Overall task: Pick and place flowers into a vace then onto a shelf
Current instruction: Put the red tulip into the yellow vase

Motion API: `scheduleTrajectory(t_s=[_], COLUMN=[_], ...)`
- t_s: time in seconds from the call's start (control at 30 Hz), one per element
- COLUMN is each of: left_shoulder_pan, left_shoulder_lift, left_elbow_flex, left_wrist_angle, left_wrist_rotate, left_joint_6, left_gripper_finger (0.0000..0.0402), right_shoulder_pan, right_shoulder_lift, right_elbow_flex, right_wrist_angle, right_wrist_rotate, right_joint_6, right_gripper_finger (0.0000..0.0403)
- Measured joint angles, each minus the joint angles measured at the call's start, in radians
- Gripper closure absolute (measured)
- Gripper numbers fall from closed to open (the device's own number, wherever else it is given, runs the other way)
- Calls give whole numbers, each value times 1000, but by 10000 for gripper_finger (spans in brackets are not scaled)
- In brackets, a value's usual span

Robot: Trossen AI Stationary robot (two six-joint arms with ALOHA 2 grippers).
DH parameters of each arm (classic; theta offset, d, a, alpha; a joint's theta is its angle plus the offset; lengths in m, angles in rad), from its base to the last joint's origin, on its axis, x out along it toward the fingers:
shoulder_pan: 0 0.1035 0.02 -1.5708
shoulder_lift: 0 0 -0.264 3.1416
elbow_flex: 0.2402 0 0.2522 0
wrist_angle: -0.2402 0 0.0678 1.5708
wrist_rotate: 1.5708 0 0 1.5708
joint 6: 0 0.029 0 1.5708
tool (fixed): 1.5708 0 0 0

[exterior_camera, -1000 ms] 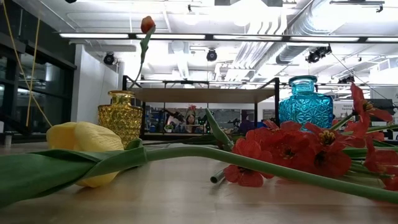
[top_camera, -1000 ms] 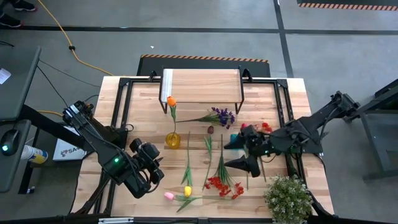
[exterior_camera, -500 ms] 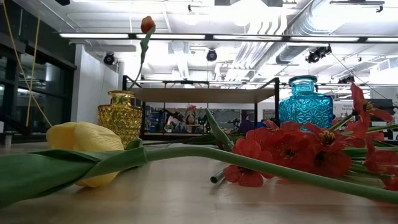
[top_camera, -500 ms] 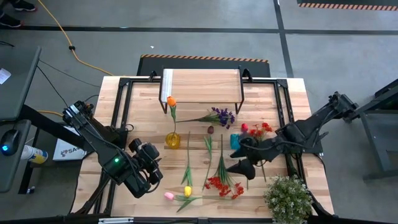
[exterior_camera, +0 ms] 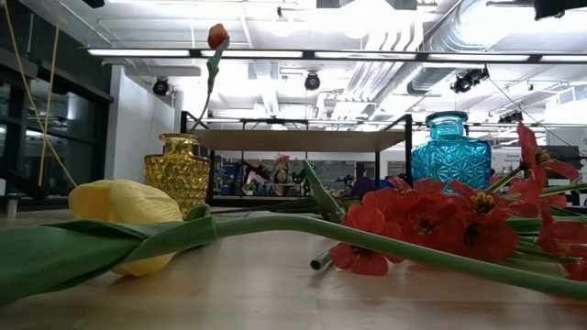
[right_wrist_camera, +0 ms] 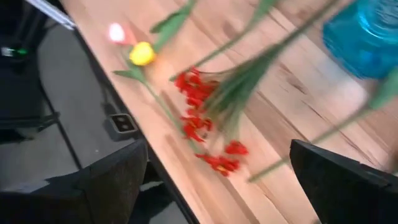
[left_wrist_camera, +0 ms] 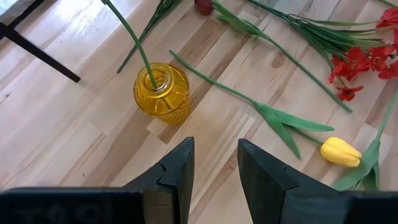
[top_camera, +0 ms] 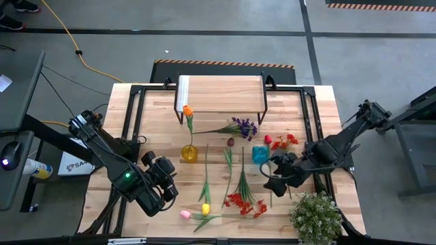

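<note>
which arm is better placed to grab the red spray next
Right, probably. Its open, empty right pincer hovers just beside the red spray, fingers spread wide. The left pincer sits farther off, near the yellow vase, fingers narrower.

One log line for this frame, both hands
left hand: open, empty, near yellow vase | right hand: open, empty, beside blue vase

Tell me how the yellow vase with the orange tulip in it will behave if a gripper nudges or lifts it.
The yellow vase looks like faceted glass, so probably fragile and somewhat slippery between fingers. Its squat, rounded body should resist tipping, though the orange tulip leans on a long stem well above the neck, so a nudge may swing the flower or slightly unbalance the vase.
</note>
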Motion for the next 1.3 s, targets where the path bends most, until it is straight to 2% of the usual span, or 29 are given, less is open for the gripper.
scheduleTrajectory(t_s=[0.3,0.67,0.87,1.03,1.3], left_shoulder_pan=[0,0,0,0,0], left_shoulder_lift=[0,0,0,0,0], left_elbow_flex=[0,-1,-1,-1,-1], left_wrist_angle=[1,1,1,1,2], left_wrist_rotate=[0,-1,-1,-1,-1], left_joint_6=[-1,-1,-1,-1,-1], left_gripper_finger=[245,245,245,245,245], right_shoulder_pan=[0,-1,-8,-38,-104], right_shoulder_lift=[0,0,0,0,0], right_elbow_flex=[-20,-210,-320,-399,-458], right_wrist_angle=[-33,32,162,248,273], right_wrist_rotate=[57,-83,-79,-118,-136], right_joint_6=[1,97,115,143,178], right_gripper_finger=[20,20,20,20,20])
